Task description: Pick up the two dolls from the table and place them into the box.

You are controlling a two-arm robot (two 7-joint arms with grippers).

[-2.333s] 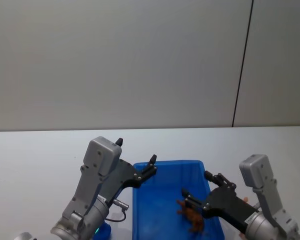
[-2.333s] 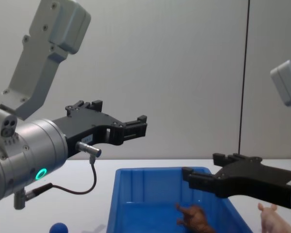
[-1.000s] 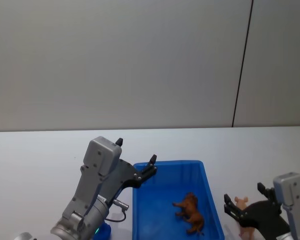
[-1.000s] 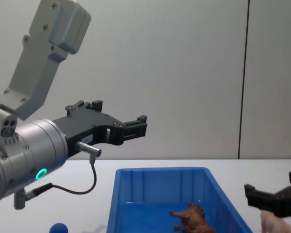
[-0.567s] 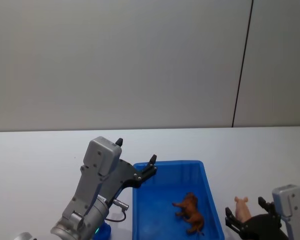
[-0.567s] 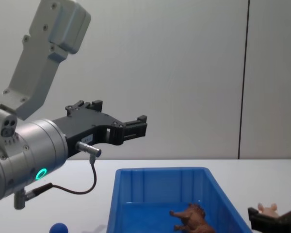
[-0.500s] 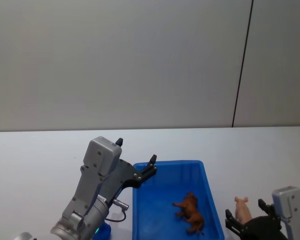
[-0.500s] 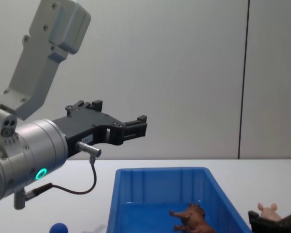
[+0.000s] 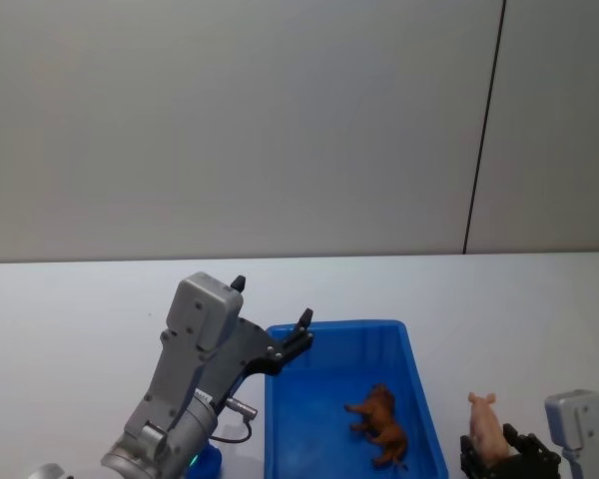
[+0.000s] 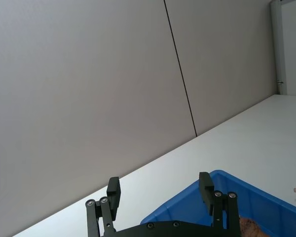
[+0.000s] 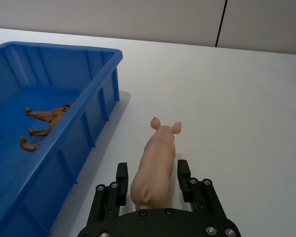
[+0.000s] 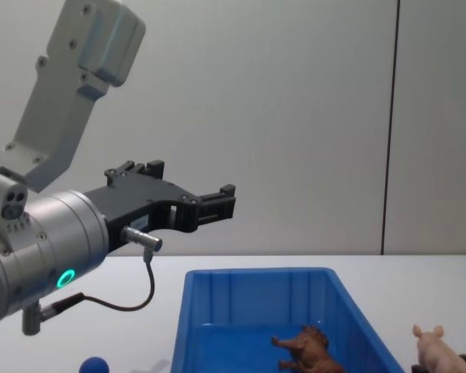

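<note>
One pig (image 11: 158,153) — right pincer (image 11: 152,167) astride it — beside box (image 11: 59,48).

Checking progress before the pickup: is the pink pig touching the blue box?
Apart. The right wrist view shows a strip of bare white table between the pink pig and the blue box, clear of its outer wall.

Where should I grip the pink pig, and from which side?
Take the pig across its flanks, mid-body, coming from its rear. It stands upright on the table beside the box, snout pointing away, and its sides are smooth and narrow. The open right gripper straddles its hindquarters. The left gripper hangs idle over the box's left edge.
</note>
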